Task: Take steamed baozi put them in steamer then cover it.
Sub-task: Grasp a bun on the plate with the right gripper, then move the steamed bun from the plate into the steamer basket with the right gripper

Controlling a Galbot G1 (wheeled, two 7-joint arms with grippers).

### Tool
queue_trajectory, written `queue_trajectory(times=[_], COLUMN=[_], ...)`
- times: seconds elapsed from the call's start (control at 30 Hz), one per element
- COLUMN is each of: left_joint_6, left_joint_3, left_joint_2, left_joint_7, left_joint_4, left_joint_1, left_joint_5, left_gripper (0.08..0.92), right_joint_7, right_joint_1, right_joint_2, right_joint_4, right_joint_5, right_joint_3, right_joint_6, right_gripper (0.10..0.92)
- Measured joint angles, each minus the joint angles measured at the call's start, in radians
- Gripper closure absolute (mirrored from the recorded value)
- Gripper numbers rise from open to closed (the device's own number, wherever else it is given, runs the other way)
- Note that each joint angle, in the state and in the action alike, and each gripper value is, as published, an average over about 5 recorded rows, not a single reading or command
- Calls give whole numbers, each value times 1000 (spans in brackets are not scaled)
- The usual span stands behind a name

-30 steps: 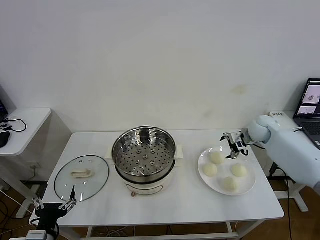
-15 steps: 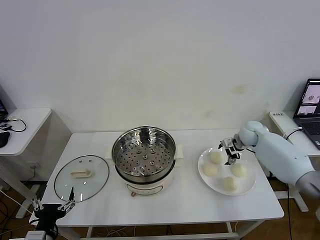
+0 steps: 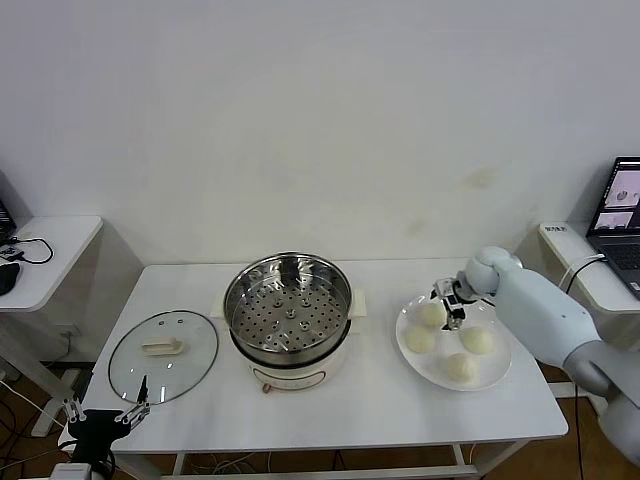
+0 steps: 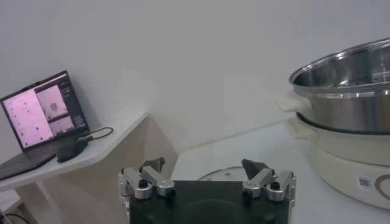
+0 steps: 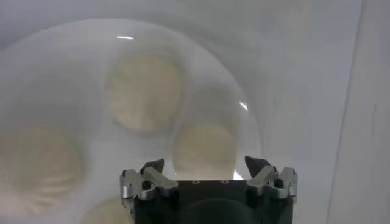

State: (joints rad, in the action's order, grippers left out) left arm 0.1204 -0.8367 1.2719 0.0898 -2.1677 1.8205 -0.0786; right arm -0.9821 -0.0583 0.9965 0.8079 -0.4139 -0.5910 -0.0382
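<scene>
White plate (image 3: 497, 372), four baozi (image 3: 479, 341); right gripper (image 3: 447, 304) spread, apparently over rearmost bun, contact obscured.

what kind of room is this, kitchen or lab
Most likely a robot test lab, not a kitchen: the steamer and plate sit on a plain white table against a bare wall, with a laptop on a side desk.
</scene>
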Motion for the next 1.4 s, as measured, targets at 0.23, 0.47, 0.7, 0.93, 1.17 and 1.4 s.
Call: queue_trajectory(times=[0.23,0.47,0.7,0.93,1.17,1.4], left_joint_6=[-2,-4,-5,-5,-5,-5], left_joint_3=[0,1,2,8,17,16], left_joint_2=[3,6,6,-3,-14,-31], left_joint_7=[0,0,0,0,-1,-3], left_joint_4=[-5,-8,-12,-12,-16,-14], left_joint_1=[4,8,9,7,5,2], left_joint_5=[2,4,4,3,0,-15], left_gripper=[177,177,177,177,177,177], right_joint_7=[-5,-13,-26,-43,-53,-43], right_joint_1=[0,-1,9,46,159,337], right_joint_2=[29,37,25,-29,-114,-153], right_joint_4=[-35,-43,-30,43,181,304], right_joint_5=[-18,-23,-11,48,171,332], right_joint_3=[6,8,-4,-45,-144,-278], right_joint_6=[2,4,14,37,75,110], right_gripper=[308,407,439,437,431,431])
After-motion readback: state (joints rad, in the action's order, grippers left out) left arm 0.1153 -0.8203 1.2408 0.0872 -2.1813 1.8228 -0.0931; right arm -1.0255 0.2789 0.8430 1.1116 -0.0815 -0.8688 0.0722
